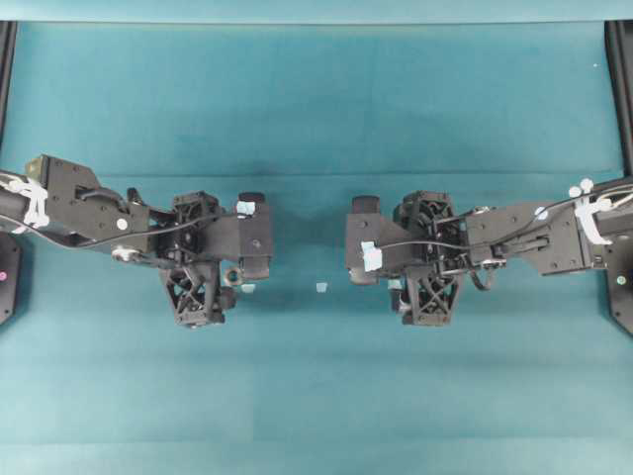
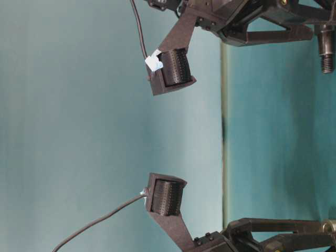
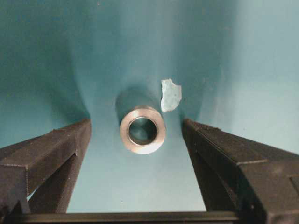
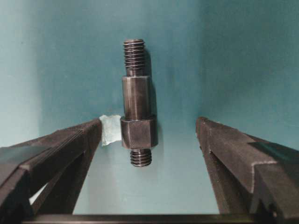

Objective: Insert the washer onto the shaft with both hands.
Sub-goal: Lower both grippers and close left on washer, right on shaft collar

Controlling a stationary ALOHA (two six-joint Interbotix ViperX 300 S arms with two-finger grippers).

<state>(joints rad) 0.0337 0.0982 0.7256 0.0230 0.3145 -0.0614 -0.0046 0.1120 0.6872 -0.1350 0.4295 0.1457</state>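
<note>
**Jaws spread wide over washer and shaft, nothing yet gripped**

Jaws of both grippers are seen fully parted and empty above the teal worktop (image 1: 316, 396). The washer (image 3: 142, 129), a thick silvery ring with a dark hole, is shown lying flat on the cloth between the fingers of the left gripper (image 3: 135, 140), touched by neither; a scrap of pale blue tape (image 3: 170, 95) lies just beside it. The shaft (image 4: 136, 101), a dark stepped rod threaded at both ends, is framed lengthwise between the fingers of the right gripper (image 4: 148, 140), again untouched, with a second tape scrap (image 4: 111, 129) against its thick collar. From overhead, the two arms are seen facing each other across the middle of the worktop, well apart, with a further tape bit (image 1: 321, 287) on the cloth between them.

The step in hand is judged to be the approach before the first grasp; no part of the insertion has been done. A descent and a closing on each piece would next be called for. The flat, small washer is likely to be the harder pick, and it may slide if met off-centre.
</note>
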